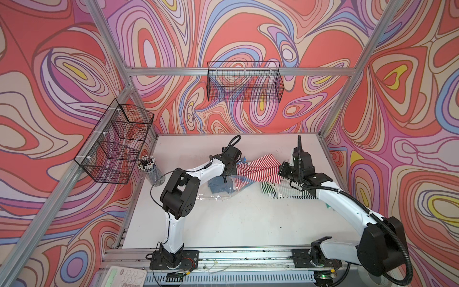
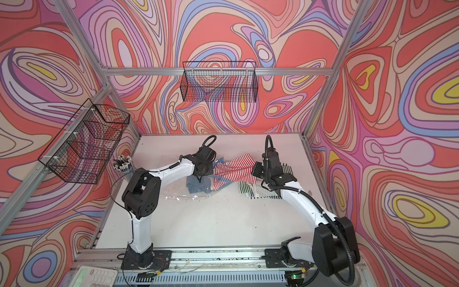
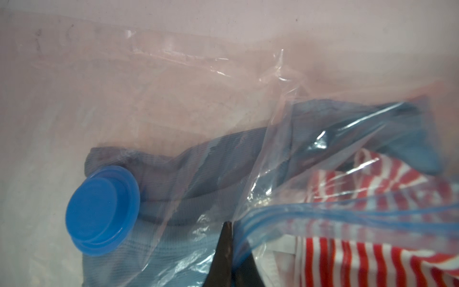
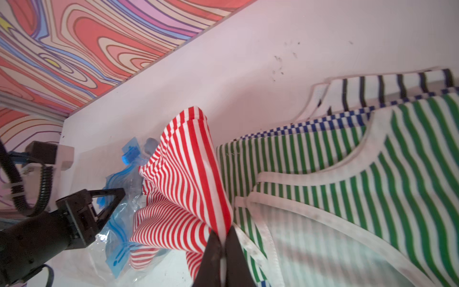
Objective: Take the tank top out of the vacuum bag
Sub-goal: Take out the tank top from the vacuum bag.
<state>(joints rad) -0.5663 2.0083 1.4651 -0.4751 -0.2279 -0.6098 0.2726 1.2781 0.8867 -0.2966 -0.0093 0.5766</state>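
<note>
In both top views the vacuum bag [image 1: 211, 196] [image 2: 181, 197] lies on the white table [image 1: 236, 223] just left of the frame's centre, a clear crumpled sheet under the left arm. A blue garment [image 1: 218, 185] sits inside it. The left wrist view shows the round blue valve cap [image 3: 101, 211] resting on that garment and the light-blue zip strip [image 3: 347, 211] running across the bag's mouth.

The left gripper [image 1: 225, 177] [image 3: 227, 231] points down at the bag. Its jaws are pressed together on the plastic right at the zip strip, which the right wrist view also shows [image 4: 111, 198].

The red-striped tank top [image 1: 255, 166] [image 2: 231, 169] stretches across the middle of the frame from the bag's mouth to the right arm. Its left end lies under the zip strip, inside the mouth [image 3: 372, 258]. The rest is outside the bag and lifted off the table. The right gripper [image 1: 280, 171] [image 4: 222, 231] has its jaws closed narrowly on a fold of that red-striped fabric.

Just below and right of it in a top view, a green-striped tank top [image 1: 269, 187] [image 4: 347, 161] lies flat on the table, with a dark-striped top [image 4: 387, 84] beside it.

A cup of pencils [image 1: 149, 169] stands at the table's left edge. Two wire baskets hang on the frame, one at the left [image 1: 116, 144] and one at the back [image 1: 244, 84].
</note>
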